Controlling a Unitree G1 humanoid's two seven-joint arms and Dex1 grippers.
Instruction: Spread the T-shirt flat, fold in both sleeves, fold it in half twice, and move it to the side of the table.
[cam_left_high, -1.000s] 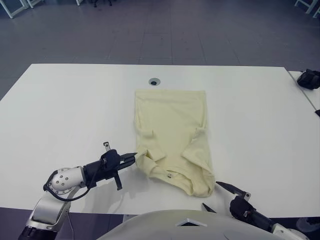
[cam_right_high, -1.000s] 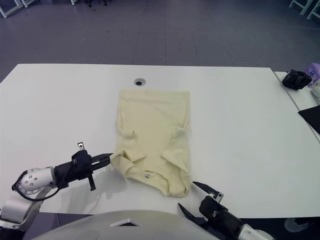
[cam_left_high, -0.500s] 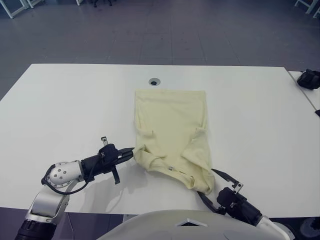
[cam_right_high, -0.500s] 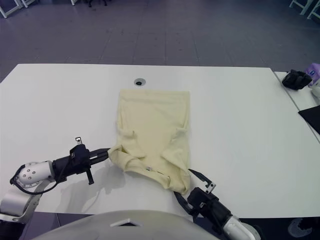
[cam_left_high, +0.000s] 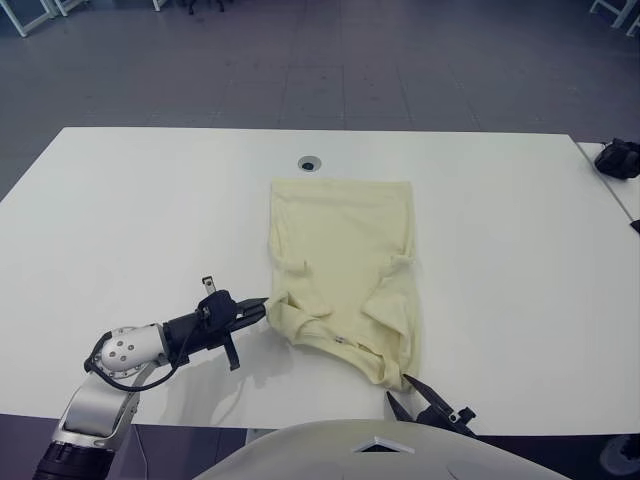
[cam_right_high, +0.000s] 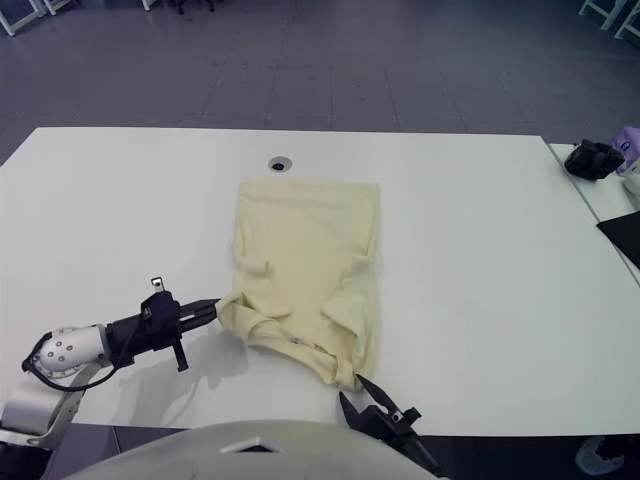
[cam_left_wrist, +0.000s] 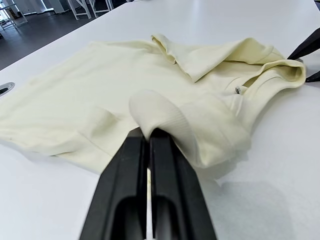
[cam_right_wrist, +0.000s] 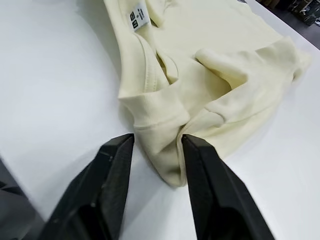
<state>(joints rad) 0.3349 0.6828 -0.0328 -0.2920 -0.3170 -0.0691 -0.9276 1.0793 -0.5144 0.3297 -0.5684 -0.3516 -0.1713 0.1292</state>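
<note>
Closing in from 4 o'clock, the right end effector (cam_right_wrist: 157, 140) now straddles the T-shirt (cam_left_high: 340, 250) at its 5 o'clock corner, jaws apart. The left end effector (cam_left_high: 262, 304) pinches the 7 o'clock corner just above the worktop (cam_left_high: 150, 200), so half-folding looks next.

T-shirt (cam_left_high: 345, 250) pale yellow, table (cam_left_high: 130, 200) white, left end effector (cam_left_high: 262, 303) blk.

Before me: white rectangular table (cam_left_high: 120, 220) | on it: pale yellow cotton T-shirt (cam_left_high: 345, 250) | round grommet hole (cam_left_high: 309, 163) near its far edge
</note>
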